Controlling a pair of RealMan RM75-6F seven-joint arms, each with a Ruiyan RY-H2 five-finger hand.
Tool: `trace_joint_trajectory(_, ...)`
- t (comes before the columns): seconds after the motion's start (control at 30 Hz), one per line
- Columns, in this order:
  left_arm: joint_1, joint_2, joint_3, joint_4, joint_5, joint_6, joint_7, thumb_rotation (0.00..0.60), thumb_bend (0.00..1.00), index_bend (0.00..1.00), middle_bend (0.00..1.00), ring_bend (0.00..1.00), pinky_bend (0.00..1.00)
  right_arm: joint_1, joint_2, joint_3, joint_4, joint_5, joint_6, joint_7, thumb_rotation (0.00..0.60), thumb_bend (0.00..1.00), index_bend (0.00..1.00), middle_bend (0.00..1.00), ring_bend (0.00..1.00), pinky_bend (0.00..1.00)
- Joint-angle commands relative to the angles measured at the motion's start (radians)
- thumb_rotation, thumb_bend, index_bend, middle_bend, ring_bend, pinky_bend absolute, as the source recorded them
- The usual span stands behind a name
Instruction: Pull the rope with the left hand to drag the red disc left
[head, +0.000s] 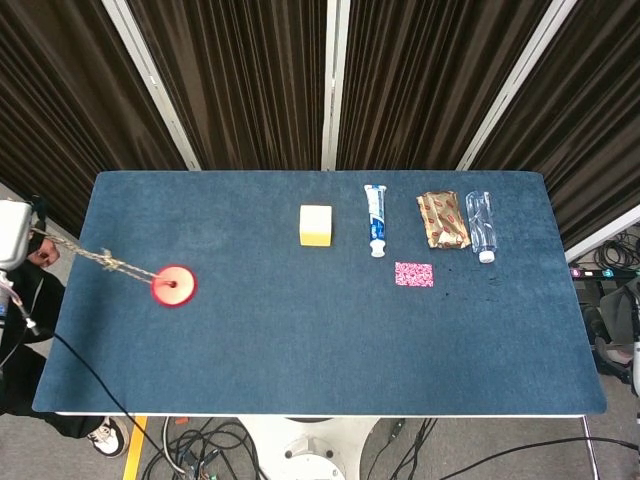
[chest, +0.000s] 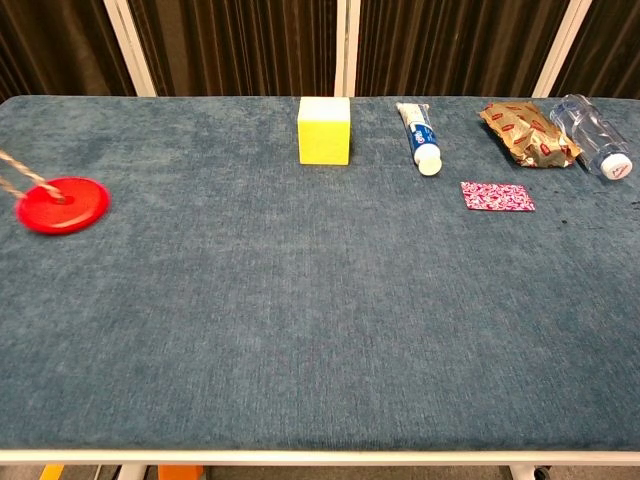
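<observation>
The red disc (head: 173, 286) lies flat near the table's left edge; the chest view shows the red disc (chest: 63, 205) at its far left, slightly blurred. A tan rope (head: 105, 262) runs taut from the disc's centre up and left, past the table edge. My left hand (head: 12, 236) holds the rope's far end just off the left side of the table, half cut off by the frame. In the chest view only a short piece of rope (chest: 20, 179) shows and the hand is out of frame. My right hand appears in neither view.
Along the back of the blue table (head: 320, 340) stand a yellow block (head: 316, 224), a toothpaste tube (head: 375, 219), a brown snack packet (head: 443, 219) and a clear bottle (head: 480, 226). A pink patterned card (head: 414, 274) lies in front of them.
</observation>
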Motion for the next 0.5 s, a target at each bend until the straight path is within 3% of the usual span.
trace_joint_trajectory(0.03,0.011,0.013,-0.019,-0.009,-0.021,0.013,0.008,0.6,0.48,0.8,0.97,0.79,0.66,0.001,0.001,0.001,-0.003,-0.002,0.002,-0.001,0.6,0.29,0.0,0.0,0.0,0.0)
trace_joint_trajectory(0.2,0.012,0.021,-0.007,-0.062,0.021,-0.018,-0.043,0.6,0.48,0.8,0.98,0.79,0.66,0.005,-0.002,-0.002,-0.005,-0.003,-0.005,-0.004,0.6,0.29,0.0,0.0,0.0,0.0)
trace_joint_trajectory(0.5,-0.022,-0.069,0.032,-0.109,0.219,-0.028,-0.205,0.6,0.48,0.8,0.97,0.79,0.66,0.008,-0.003,-0.006,-0.012,-0.008,-0.005,-0.012,0.6,0.29,0.0,0.0,0.0,0.0)
